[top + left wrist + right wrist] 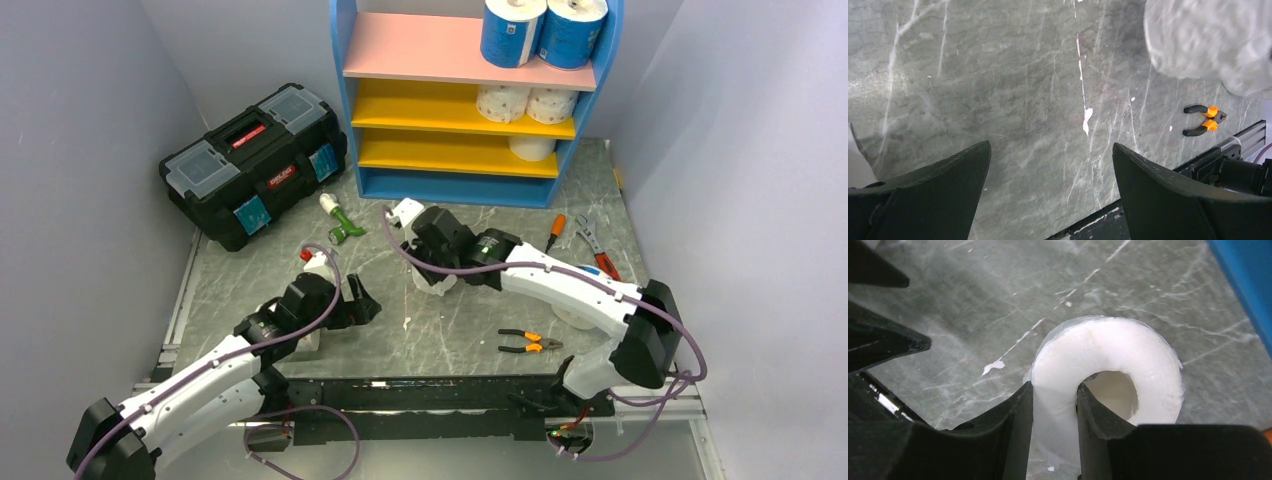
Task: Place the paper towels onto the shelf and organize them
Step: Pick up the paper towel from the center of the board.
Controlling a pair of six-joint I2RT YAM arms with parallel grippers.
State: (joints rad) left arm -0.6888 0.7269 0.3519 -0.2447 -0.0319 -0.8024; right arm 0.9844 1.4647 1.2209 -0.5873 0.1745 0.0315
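The right gripper (pixel 1054 390) holds a white roll (pixel 1108 350).
Its two fingers squeeze the side of the roll, one in the hole and one outside. The roll is in the air above the grey table (pixel 450 340), in front of the blue shelf (pixel 342 90). The left gripper (pixel 1050 146) is open wide over the table and holds nothing. Five other rolls (pixel 513 32) sit on the shelf.

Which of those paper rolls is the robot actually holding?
The plain white roll in the air above the table, pinched by the right hand, one finger inside its core. Others sit on the shelf.
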